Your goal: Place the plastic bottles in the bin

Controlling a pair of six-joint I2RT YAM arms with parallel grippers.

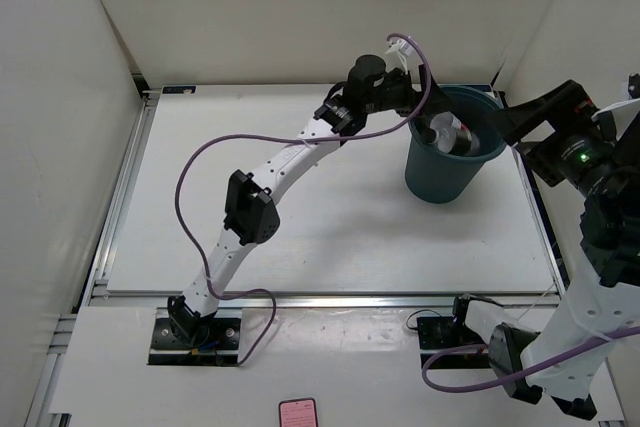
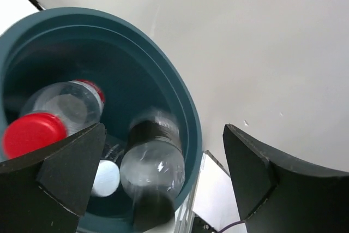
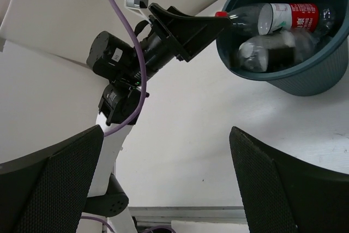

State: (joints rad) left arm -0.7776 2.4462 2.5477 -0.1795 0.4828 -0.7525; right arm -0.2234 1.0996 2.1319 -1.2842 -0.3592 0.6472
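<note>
The dark teal bin (image 1: 440, 179) stands at the table's far right. My left gripper (image 1: 420, 112) hangs open over its left rim. In the left wrist view the open left gripper (image 2: 163, 129) looks down into the bin (image 2: 188, 99). A black-labelled bottle (image 2: 152, 162), blurred, is loose below the jaws, inside the bin. The red-capped bottle (image 2: 65, 107) and a white cap (image 2: 105, 178) of another bottle also lie inside. My right gripper (image 1: 505, 125) is open and empty at the bin's right rim. The right wrist view shows the bin (image 3: 322, 80) with the red-labelled bottle (image 3: 283, 17) and the black-labelled bottle (image 3: 267, 50).
White enclosure walls (image 1: 300, 7) close the back and sides. A metal rail (image 1: 330, 295) runs along the white table's near edge. A small pink object (image 1: 297, 412) lies at the front between the arm bases. The left arm (image 1: 290, 162) spans the table diagonally.
</note>
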